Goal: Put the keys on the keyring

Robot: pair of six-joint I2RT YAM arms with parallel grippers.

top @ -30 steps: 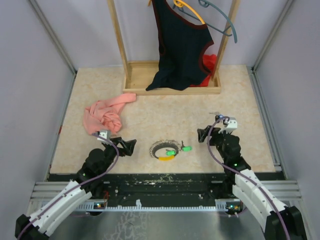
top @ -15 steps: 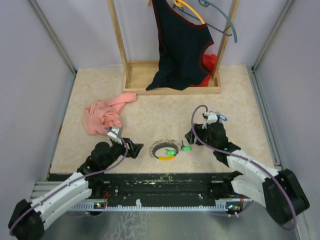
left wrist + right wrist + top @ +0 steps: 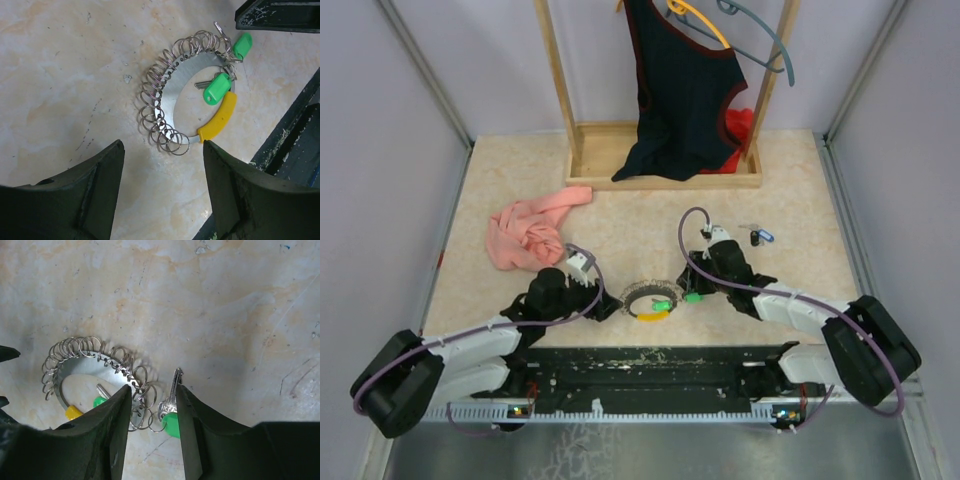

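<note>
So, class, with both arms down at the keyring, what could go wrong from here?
1. The right jaws straddle a green-headed key lying flat beside crowded split rings; closing could catch a ring too, or skid the key away.
2. The keyring lies flat and thin on the table; the left jaws, open just short of it, might push it rather than grip it.

Right wrist: green key (image 3: 171,424) head part-covered by a right gripper (image 3: 153,390) finger. The keyring (image 3: 82,367) near arc and its yellow piece (image 3: 73,413) sit mostly behind the other. Top view: small keys (image 3: 758,237) too tiny to tell apart; dark garment (image 3: 680,90) cut off at top edge.
</note>
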